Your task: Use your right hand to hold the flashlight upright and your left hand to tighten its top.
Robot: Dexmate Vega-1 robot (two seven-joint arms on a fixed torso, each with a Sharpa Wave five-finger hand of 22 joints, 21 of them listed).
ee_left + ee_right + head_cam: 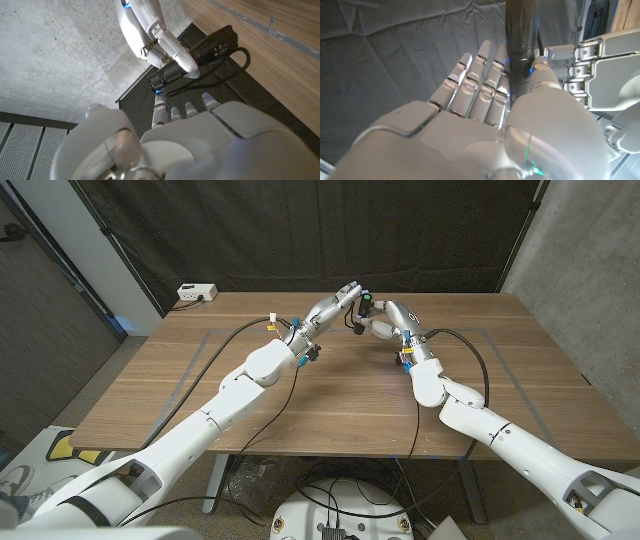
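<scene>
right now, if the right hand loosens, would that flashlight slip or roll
The flashlight looks like a smooth, rigid black cylinder, so it would probably slide through the right hand and roll on the table. Its cord loop is floppy and might snag.

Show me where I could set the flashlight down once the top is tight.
Bare wood lies between the two forearms, on the near table, and out at both side edges. It is crowded at the far middle, where the left hand and right hand meet around the flashlight.
</scene>
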